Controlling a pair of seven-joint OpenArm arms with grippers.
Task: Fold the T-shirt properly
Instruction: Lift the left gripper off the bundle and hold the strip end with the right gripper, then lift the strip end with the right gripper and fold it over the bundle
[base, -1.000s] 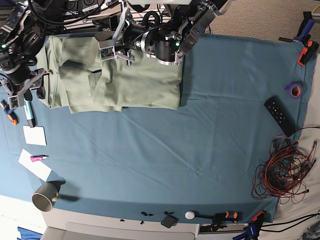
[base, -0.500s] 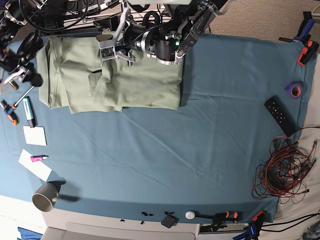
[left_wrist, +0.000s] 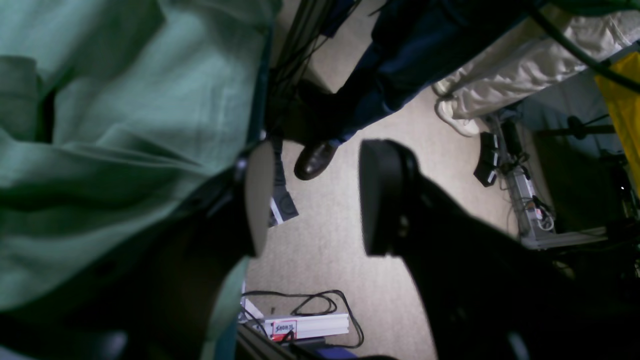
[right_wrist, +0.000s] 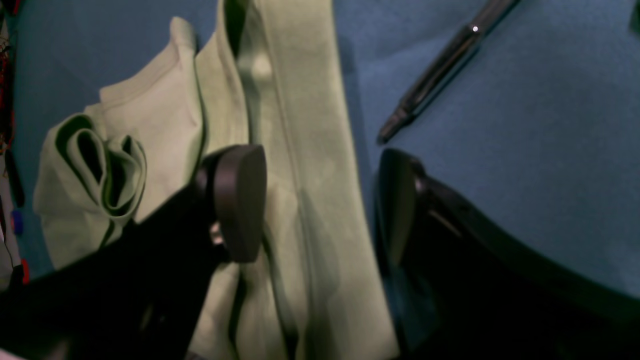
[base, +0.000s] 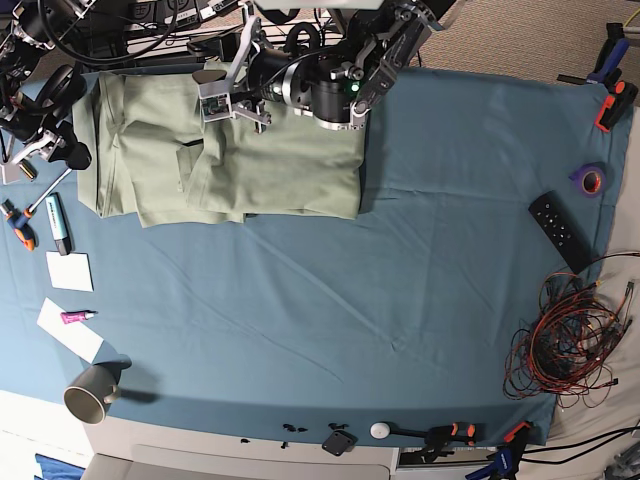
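Base view: a metal cup (base: 92, 392) stands at the counter's near left corner, paper slips (base: 69, 271) and a pink marker (base: 76, 316) just beyond. Teal cloth (base: 400, 290) covers the counter (base: 200, 445). On the right lie tangled red wires (base: 565, 345), a black remote (base: 559, 231) and purple tape (base: 590, 179). At the far left the shirt (base: 230, 155) lies folded. Left hand (base: 232, 98) hangs over it, fingers apart, empty. Right hand (right_wrist: 320, 200) gapes wide above the shirt's edge, by a screwdriver (right_wrist: 440, 67). Beige carpet (left_wrist: 330, 225) lies beyond.
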